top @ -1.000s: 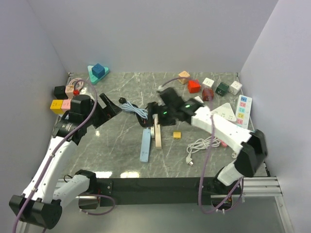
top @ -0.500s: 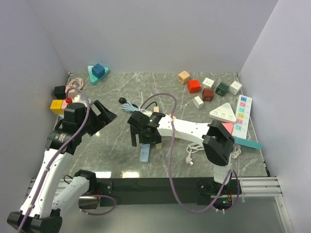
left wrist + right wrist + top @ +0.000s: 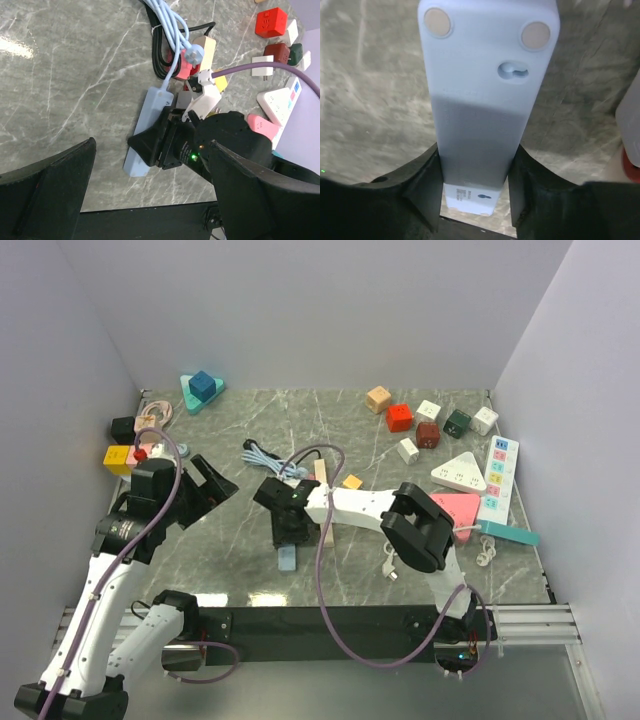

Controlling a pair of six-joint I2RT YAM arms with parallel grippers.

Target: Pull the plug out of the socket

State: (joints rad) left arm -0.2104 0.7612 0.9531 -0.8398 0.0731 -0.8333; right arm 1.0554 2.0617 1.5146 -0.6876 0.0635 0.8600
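The pale blue plastic power strip (image 3: 485, 95) lies near the front middle of the grey marbled tabletop (image 3: 240, 430), just beside a cream power strip (image 3: 209, 46). Its flat underside faces my right wrist camera: two round tan pads and a keyhole slot, no outlets showing. The right gripper (image 3: 476, 155) is pinching it across its width, both black fingers (image 3: 427, 185) pressed against the long edges. I judge this hold is meant to lift the strip and carry it aside. A pale blue cable (image 3: 167, 30) leaves the strip's far end and runs back into a loose bundle. A round pale blue plug (image 3: 194, 54) sits against a pink piece at the cream strip. I cannot tell from these views whether it is seated in an outlet, nor which strip is the socket in question. The left gripper (image 3: 222, 480) hangs above the table to the left, fingers spread wide and holding nothing, apparently kept free to take the plug.
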